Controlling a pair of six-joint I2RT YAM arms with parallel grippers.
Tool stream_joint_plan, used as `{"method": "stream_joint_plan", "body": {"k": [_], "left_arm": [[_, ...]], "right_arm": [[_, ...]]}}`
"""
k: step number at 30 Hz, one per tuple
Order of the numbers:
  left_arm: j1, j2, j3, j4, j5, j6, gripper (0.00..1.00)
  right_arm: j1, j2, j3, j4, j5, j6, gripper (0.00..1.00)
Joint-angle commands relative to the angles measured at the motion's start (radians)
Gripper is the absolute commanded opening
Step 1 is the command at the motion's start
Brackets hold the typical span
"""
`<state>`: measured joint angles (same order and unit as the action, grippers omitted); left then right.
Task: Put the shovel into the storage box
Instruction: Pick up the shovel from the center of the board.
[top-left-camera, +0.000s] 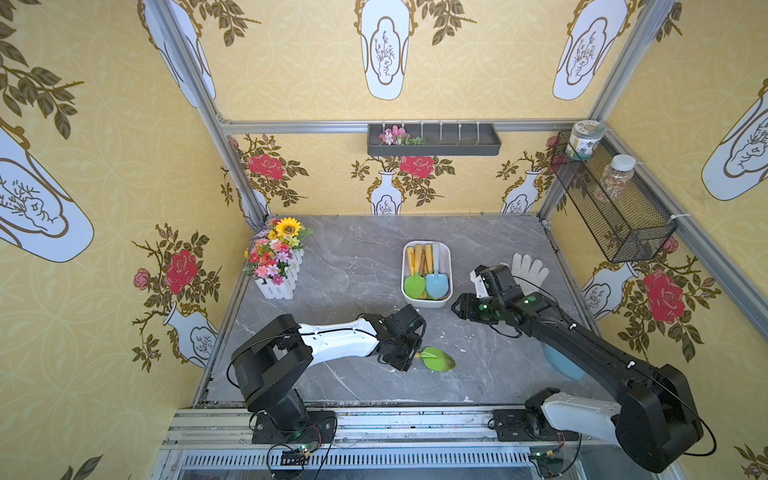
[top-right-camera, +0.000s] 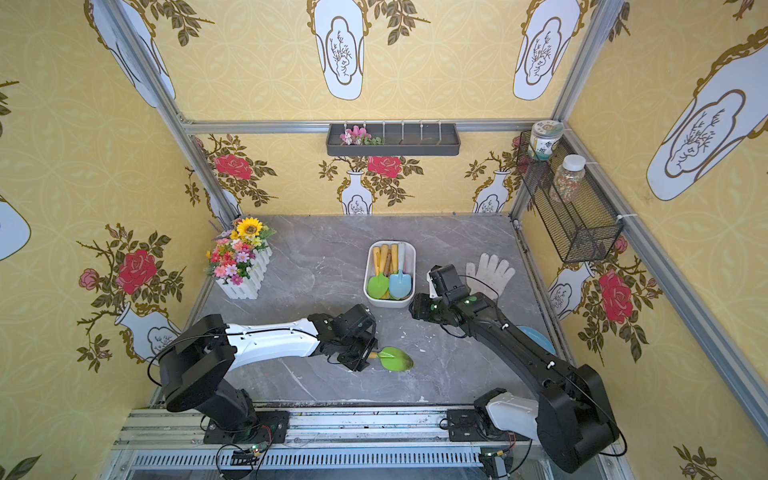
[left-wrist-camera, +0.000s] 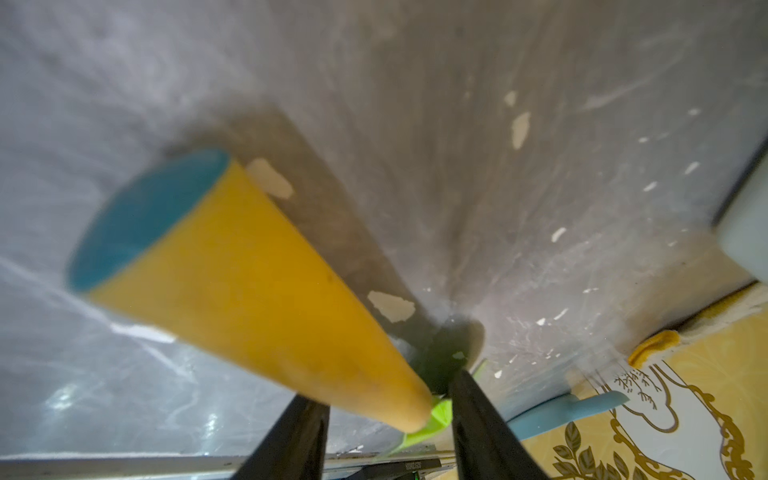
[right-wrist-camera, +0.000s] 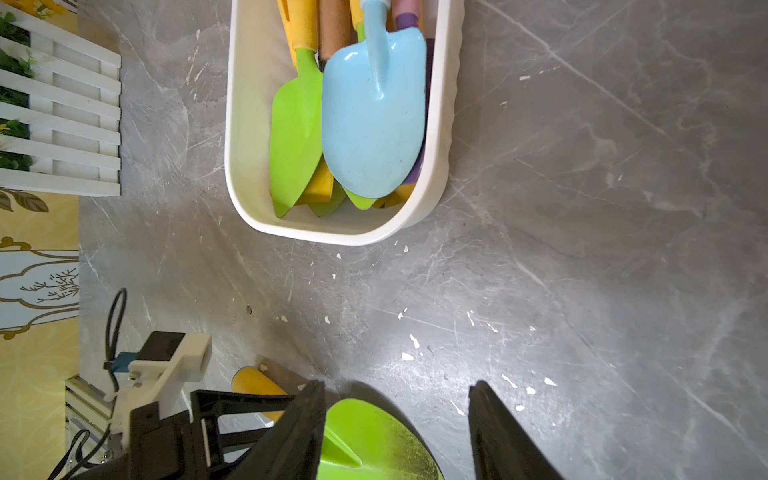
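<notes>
Shovel on the table before the storage box, glove right of the box.

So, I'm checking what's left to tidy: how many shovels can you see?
3 clearly: a green shovel on the table by the left gripper; a second green shovel and a blue shovel on top in the white box. More lie partly hidden beneath them.

The shovel had a green blade and yellow handle. At its 12 o'clock the white storage box held tools with green and light blue blades. The table was grey marble, the walls yellow with roses.
</notes>
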<state>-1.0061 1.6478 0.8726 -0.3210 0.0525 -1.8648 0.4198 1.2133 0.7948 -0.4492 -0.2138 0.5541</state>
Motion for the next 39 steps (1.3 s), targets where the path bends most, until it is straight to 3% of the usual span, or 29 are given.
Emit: {"method": "stream_joint_plan", "body": {"k": [1,9,13,18,27,33,39], "left_arm": [[0.003,0.028,-0.002,0.015,0.055,0.024,0.47],[0.007,0.018,-0.003,0.011,0.041,0.05,0.32],[0.027,-0.003,-0.015,0.017,0.025,0.08,0.2],[0.058,-0.035,0.015,-0.01,-0.023,0.185,0.12],[0.12,-0.083,0.07,-0.018,-0.07,0.432,0.11],[0.15,-0.206,0.007,0.192,-0.068,0.656,0.12],[0.189,-0.303,-0.034,0.359,0.056,0.876,0.12]], "right_arm": [[-0.003,0.002,-0.006,0.032,-0.004,0.02,0.59],[-0.006,-0.013,-0.026,0.032,-0.006,0.037,0.59],[-0.005,-0.012,-0.028,0.029,-0.009,0.038,0.59],[-0.006,-0.018,-0.03,0.03,-0.021,0.038,0.59],[-0.007,-0.056,-0.029,0.041,-0.088,0.015,0.59],[-0.039,-0.078,-0.012,0.102,-0.224,0.014,0.59],[-0.113,-0.058,-0.014,0.242,-0.426,0.078,0.6]]}}
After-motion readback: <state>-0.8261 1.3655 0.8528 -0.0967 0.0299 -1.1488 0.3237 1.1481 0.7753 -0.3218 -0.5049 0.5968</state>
